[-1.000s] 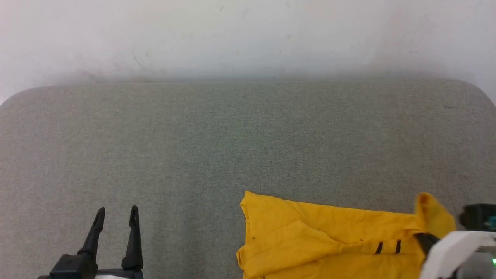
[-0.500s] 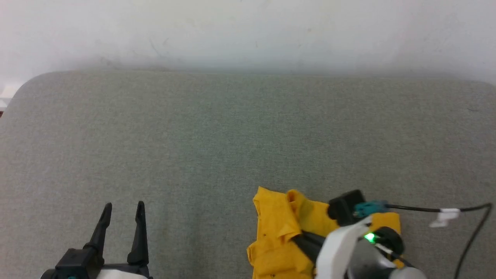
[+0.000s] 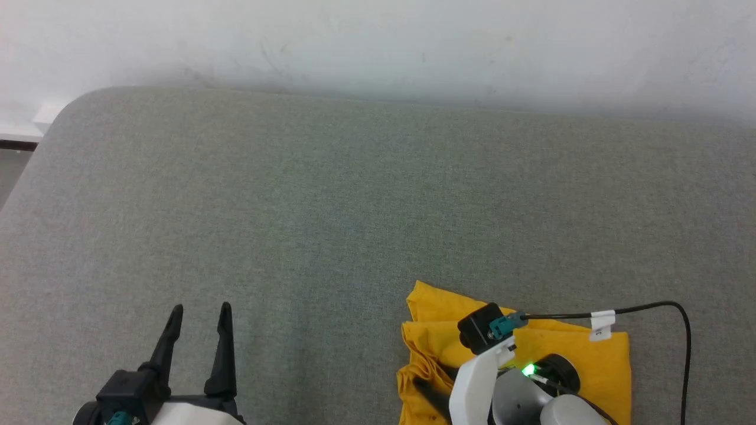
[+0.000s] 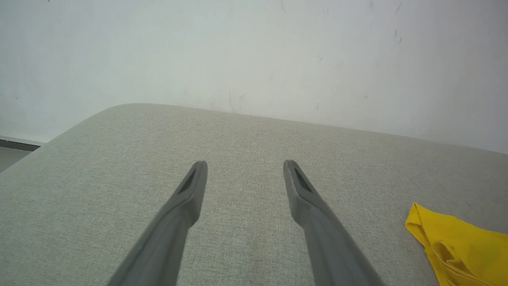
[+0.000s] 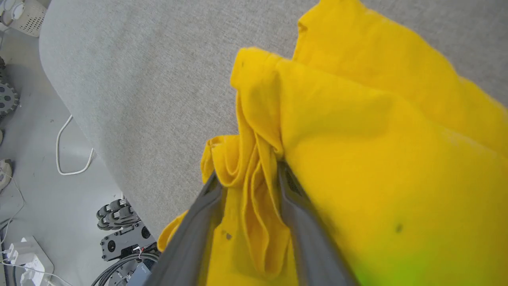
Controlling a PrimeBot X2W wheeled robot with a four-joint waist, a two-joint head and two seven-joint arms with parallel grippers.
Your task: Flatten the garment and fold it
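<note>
On grey pad (image 3: 354,206): garment (image 5: 377,159) fold inside R end effector (image 5: 248,176), grip unclear; L end effector (image 4: 245,165) wide, empty.

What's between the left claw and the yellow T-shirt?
Nothing visible. In the head view, bare grey padded surface lies between the open left claw and the yellow T-shirt. The right claw is at the shirt, its fingers on either side of a bunch of folds.
</note>
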